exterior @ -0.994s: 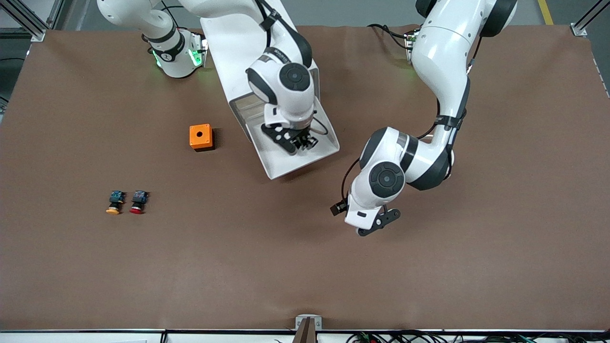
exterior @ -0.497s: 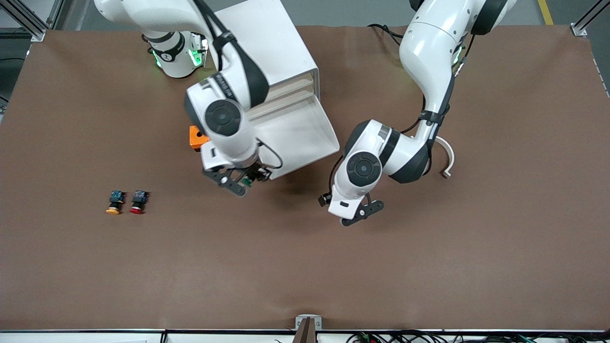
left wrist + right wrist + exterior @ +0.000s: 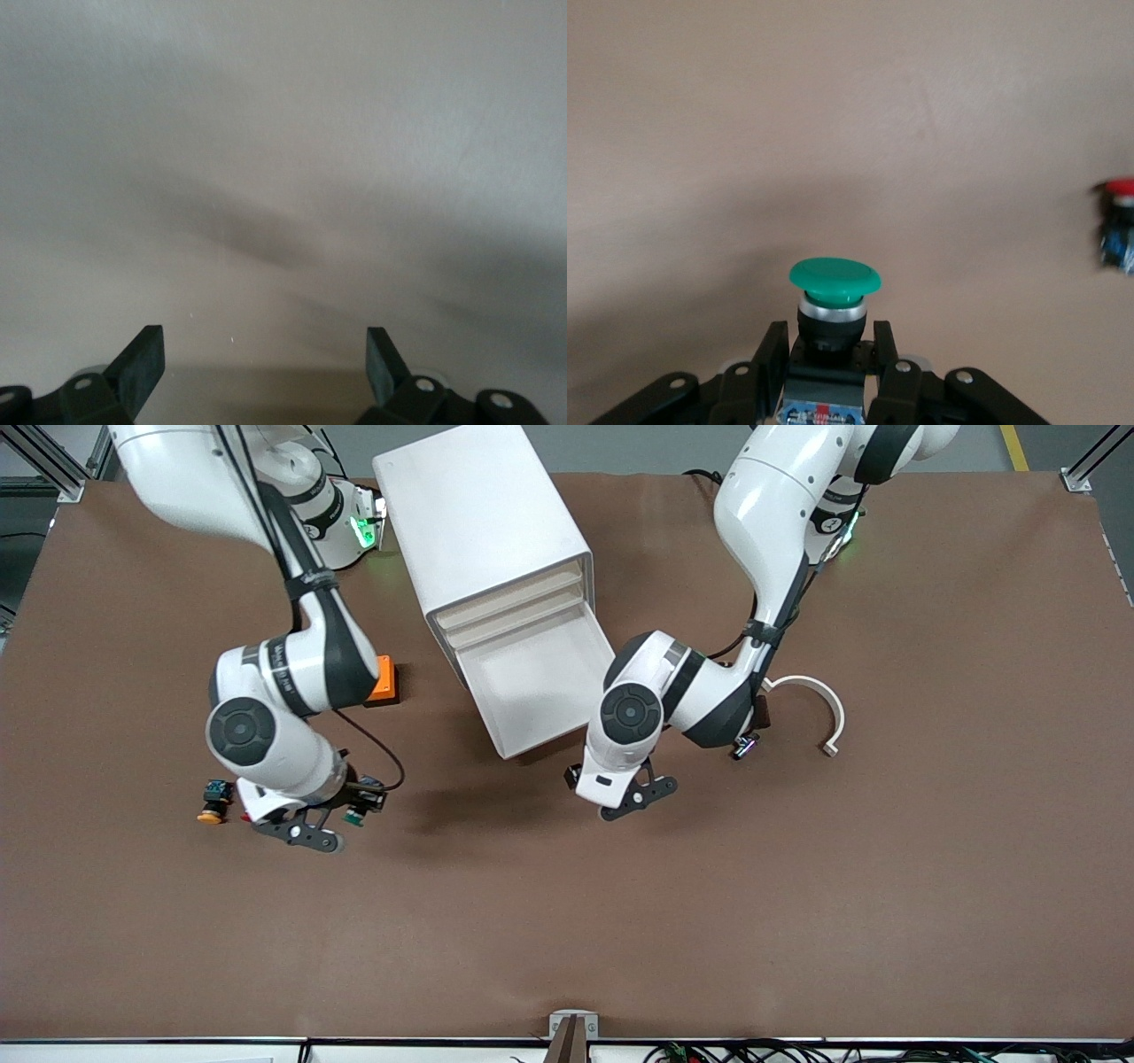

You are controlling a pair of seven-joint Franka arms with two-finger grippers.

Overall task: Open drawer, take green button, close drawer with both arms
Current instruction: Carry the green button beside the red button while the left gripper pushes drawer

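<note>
The cabinet [image 3: 483, 522] stands upper centre, its drawer [image 3: 540, 691] pulled out below it. The yellow-capped button [image 3: 213, 802] lies at middle left.

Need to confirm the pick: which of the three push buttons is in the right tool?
The green-capped button, clamped in the right tool. The yellow-capped button and red-capped button sit on the table.

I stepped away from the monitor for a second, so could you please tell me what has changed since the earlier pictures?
The right gripper, shut on the green button, lifted out of the open drawer and swung to hover beside the yellow button. The left gripper, open, moved toward the drawer's front. The orange box and the cabinet stayed put.
</note>
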